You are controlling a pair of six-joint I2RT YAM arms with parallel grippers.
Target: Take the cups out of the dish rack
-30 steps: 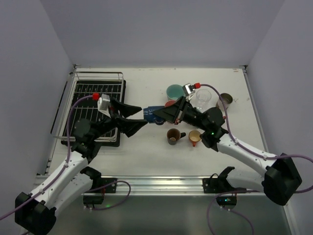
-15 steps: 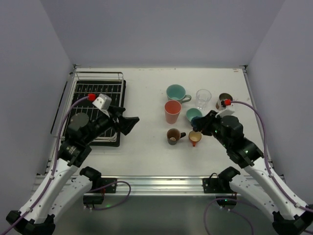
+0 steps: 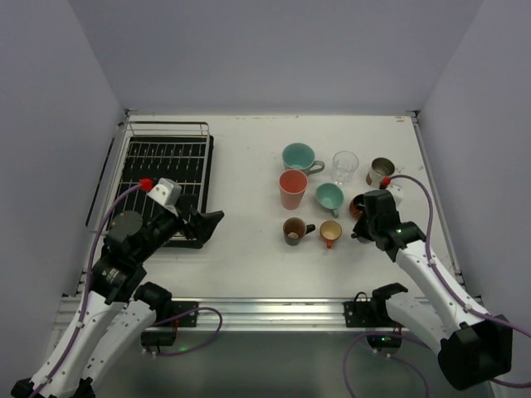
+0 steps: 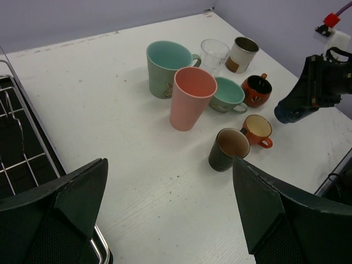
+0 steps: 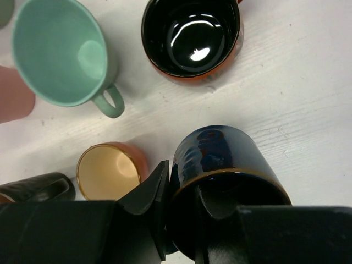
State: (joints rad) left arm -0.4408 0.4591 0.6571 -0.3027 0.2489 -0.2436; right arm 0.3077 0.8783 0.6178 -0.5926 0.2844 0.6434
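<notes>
Comparing the overhead view with a second ago, the arms have parted. They met mid-table then. Now the left gripper [image 3: 205,222] sits back at the near corner of the dish rack [image 3: 166,153], jaws apart and empty. The right gripper [image 3: 360,219] has swung out to the right edge of the cup cluster, just beside the black-and-orange cup [image 3: 358,204]. The rack's wires look bare from here. The right gripper's load is hidden under its wrist.

The left wrist view shows the left fingers [image 4: 82,195] wide apart with nothing between them. Beyond them, the right gripper holds the blue cup [image 4: 290,113] to the right of the orange espresso cup [image 4: 257,128]. The salmon tumbler [image 4: 190,98] and teal mug [image 4: 165,69] stand upright among the others.

The right wrist view shows the grip plainly, with one finger outside the blue cup's wall and one inside, clamped on the wall. I cannot tell whether its base touches the table [image 5: 308,93].

The handover looks done and this is probably the last cup, so what remains is setting it down clear of its neighbours and letting go.
</notes>
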